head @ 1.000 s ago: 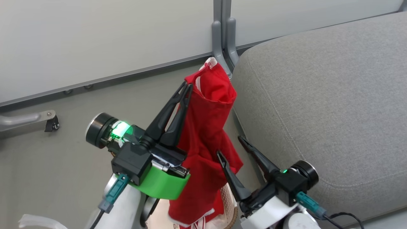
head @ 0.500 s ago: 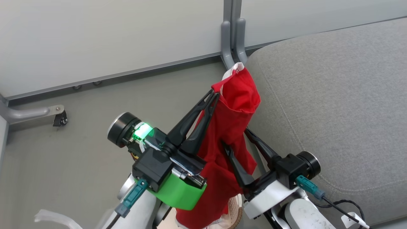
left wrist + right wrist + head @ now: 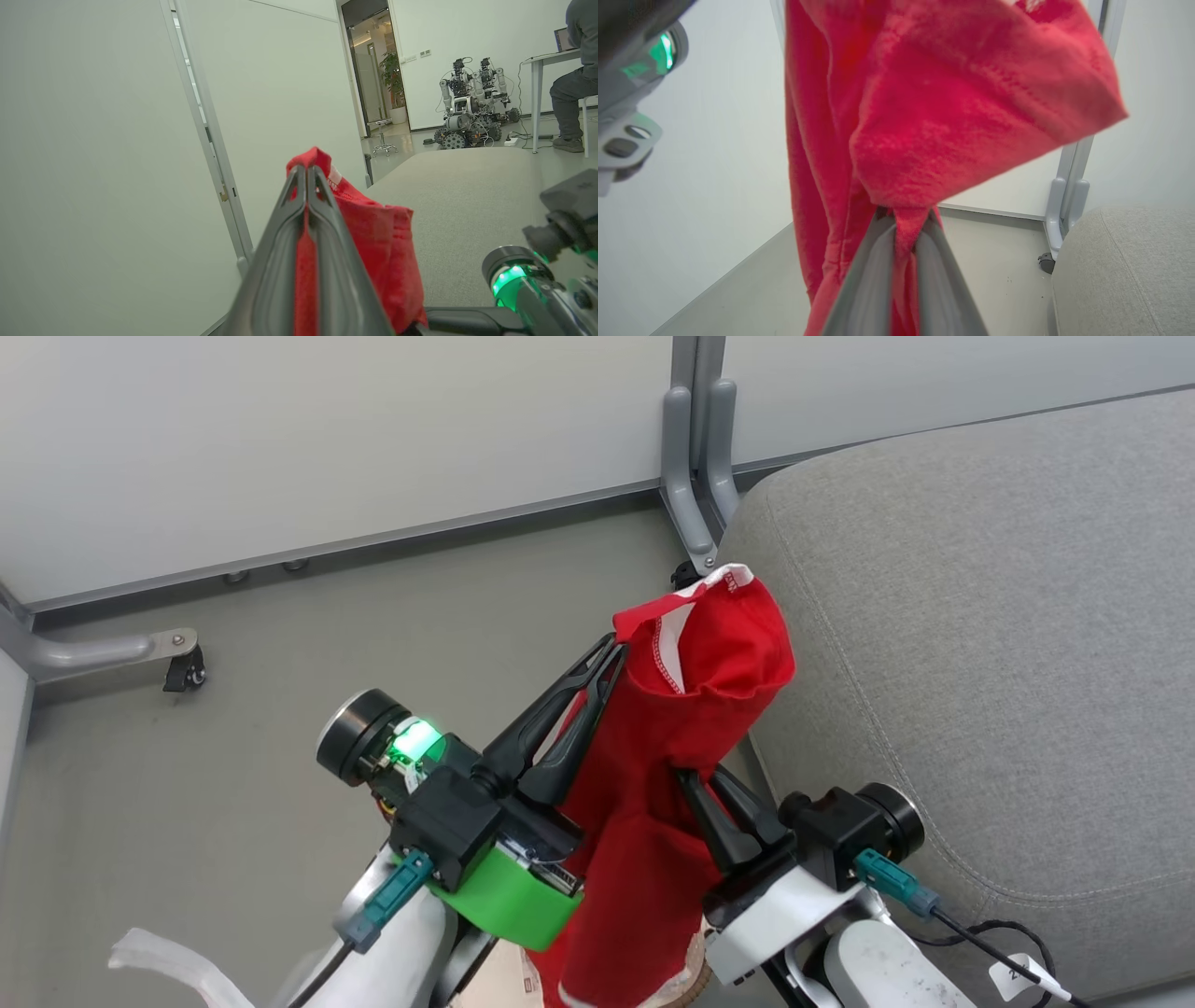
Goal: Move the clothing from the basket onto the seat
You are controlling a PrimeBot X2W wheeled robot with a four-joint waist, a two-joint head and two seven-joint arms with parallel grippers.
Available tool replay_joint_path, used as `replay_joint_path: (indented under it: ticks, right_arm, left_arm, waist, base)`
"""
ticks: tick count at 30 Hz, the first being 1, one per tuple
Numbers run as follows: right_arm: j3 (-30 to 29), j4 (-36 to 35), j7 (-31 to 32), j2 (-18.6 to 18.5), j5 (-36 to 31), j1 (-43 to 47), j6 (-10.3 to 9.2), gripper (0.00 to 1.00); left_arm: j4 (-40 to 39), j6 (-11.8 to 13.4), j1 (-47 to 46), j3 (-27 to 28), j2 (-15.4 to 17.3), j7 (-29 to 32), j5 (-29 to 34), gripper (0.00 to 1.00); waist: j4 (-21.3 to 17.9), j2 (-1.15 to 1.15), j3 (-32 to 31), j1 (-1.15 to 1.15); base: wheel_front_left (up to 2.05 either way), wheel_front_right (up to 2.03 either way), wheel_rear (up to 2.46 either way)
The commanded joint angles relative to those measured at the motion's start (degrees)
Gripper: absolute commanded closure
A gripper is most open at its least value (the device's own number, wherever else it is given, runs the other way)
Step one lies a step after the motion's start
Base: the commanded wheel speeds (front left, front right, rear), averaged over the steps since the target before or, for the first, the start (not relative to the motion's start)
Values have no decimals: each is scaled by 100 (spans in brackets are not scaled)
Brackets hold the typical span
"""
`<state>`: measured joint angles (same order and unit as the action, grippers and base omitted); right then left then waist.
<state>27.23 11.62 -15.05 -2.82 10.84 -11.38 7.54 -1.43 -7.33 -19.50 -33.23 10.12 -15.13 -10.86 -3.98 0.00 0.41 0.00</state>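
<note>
Floor [image 3: 233, 728]: grey.
Clothing [image 3: 728, 644]: red, white-stitched hem, hanging by seat [image 3: 980, 616] corner.
Left gripper [image 3: 611, 651]: clamping hem.
Right gripper [image 3: 695, 782]: clamping mid-cloth; earlier spread.

The basket [image 3: 693, 975] (just a rim sliver) sits mostly hidden behind the clothing [image 3: 653, 803]

Cloth and plastic finishes
Red clothing [image 3: 653, 821] is matt, fuzzy fabric; seat [image 3: 980, 616] coarse grey weave; fingers [image 3: 540, 714] smooth dark plastic.
</note>
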Motion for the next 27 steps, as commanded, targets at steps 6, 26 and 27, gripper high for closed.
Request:
replay_joint_path:
  ticks: [6, 26, 27]
  right_arm:
    - [-173, -98, -20, -12, -35, 80, -10, 100]
    - [-394, -192, -20, -12, -66, 139, -10, 100]
    - [-397, -195, -20, -12, -70, 132, -10, 100]
  left_arm:
    - [299, -25, 180, -21, 81, -3, -445, 0]
    - [362, -25, 254, -226, 293, 301, -954, 0]
    - [369, -25, 253, -237, 301, 321, -967, 0]
  waist:
    - [-27, 0, 2, 0]
    - [-66, 0, 59, 0]
    - [-71, 0, 66, 0]
  base:
    - [0, 0, 0]
    - [0, 0, 0]
    - [0, 0, 0]
